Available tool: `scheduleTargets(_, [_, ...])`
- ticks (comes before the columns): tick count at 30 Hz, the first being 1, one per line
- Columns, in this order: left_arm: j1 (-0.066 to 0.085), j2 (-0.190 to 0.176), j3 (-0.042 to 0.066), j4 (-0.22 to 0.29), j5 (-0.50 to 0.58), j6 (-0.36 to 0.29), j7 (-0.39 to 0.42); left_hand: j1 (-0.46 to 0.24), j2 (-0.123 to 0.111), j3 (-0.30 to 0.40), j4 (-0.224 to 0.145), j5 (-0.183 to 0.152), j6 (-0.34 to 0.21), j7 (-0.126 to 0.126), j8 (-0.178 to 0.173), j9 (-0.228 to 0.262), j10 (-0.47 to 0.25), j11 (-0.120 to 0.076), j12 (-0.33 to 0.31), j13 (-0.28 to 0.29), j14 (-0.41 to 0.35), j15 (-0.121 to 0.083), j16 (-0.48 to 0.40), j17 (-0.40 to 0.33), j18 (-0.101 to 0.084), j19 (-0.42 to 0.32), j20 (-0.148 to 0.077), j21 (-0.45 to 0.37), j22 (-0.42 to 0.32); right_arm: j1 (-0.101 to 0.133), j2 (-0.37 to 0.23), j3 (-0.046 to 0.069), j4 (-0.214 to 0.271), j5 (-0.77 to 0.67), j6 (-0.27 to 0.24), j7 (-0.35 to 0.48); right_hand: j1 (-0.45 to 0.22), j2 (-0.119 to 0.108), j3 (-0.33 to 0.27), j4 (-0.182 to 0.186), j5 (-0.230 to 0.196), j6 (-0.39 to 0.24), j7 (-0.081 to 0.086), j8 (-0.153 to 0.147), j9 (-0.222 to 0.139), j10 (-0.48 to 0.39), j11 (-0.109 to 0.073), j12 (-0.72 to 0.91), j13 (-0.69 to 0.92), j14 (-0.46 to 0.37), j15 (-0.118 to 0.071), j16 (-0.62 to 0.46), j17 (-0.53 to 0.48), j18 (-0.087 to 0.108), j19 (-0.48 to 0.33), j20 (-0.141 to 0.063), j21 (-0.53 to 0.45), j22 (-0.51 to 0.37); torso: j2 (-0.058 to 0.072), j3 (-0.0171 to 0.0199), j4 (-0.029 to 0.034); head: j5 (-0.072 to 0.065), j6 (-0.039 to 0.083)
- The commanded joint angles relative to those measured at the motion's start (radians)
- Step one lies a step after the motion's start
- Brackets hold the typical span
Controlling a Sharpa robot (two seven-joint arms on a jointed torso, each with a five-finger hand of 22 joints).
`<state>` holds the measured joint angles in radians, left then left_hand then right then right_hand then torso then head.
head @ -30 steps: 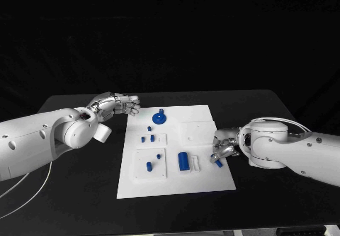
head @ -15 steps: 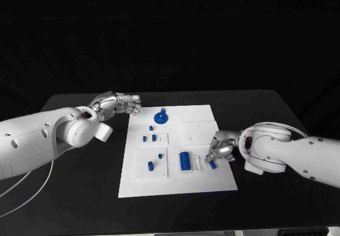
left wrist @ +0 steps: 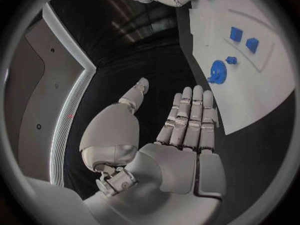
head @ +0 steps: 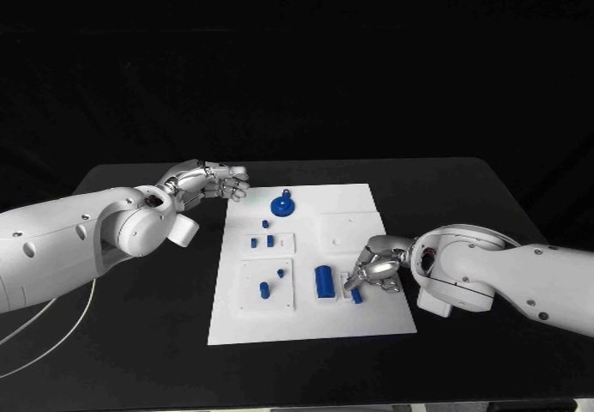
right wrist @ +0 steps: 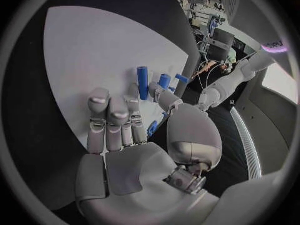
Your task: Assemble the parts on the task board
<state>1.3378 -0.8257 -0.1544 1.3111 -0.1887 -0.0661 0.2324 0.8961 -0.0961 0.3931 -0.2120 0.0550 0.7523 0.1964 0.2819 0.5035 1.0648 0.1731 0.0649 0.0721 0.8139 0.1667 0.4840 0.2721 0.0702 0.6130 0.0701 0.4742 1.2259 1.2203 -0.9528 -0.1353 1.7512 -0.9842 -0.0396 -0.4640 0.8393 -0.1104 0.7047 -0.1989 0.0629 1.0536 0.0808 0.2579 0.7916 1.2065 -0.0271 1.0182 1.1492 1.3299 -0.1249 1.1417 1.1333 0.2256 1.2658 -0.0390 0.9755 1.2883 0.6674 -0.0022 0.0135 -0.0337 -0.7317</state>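
Where it grips, right hand (head: 375, 273) around small blue part (head: 356, 294).

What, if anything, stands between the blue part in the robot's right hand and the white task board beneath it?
Nothing visible does. The right hand holds the small blue part just above bare task board, beside the large blue cylinder, which lies to one side, not underneath.

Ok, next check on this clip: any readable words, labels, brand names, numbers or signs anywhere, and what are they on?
None can be read.
Task board: plain white, no print visible.
Blue parts, such as the round gear-like piece and the upright cylinder: no markings visible.
Left hand, right hand and both white arms: no legible label or logo.
Black table: no marking.
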Motion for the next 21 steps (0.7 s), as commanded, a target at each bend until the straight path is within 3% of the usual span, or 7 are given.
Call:
scheduleTargets(1, [0.001,0.001,0.001,0.001,-0.003,0.015,0.008,0.002,0.006,0.001,0.004,-0.003,-0.007,0.003,0.005,-0.001,-0.004,-0.001,0.005,-0.001,-0.004,0.003,-0.005,0.001,0.017,0.007,-0.001,-0.006,0.002,-0.006,0.003,-0.005,0.002,0.042,0.000,0.010,-0.001,-0.005,-0.007,-0.002,0.001,0.007,0.000,0.003,-0.157,0.006,-0.003,0.000,0.000,-0.002,-0.007,-0.003,-0.001,0.036,0.003,-0.006,0.006,-0.001,0.000,-0.0008,-0.0001,0.001,-0.002])
scheduleTargets(21, [0.001,0.001,0.001,0.002,-0.004,0.019,0.004,0.002,0.006,-0.001,0.004,-0.004,-0.008,0.003,0.005,-0.002,-0.005,0.000,0.004,-0.001,-0.005,0.003,-0.006,0.002,0.017,0.007,-0.001,-0.007,0.003,-0.006,0.023,-0.002,-0.001,0.020,-0.009,0.009,-0.002,-0.002,-0.014,-0.003,0.004,0.008,-0.001,0.003,-0.157,0.007,-0.004,-0.001,0.000,-0.002,-0.008,-0.003,-0.002,0.036,0.003,-0.008,0.005,-0.002,0.000,-0.0002,0.0001,0.003,0.001])
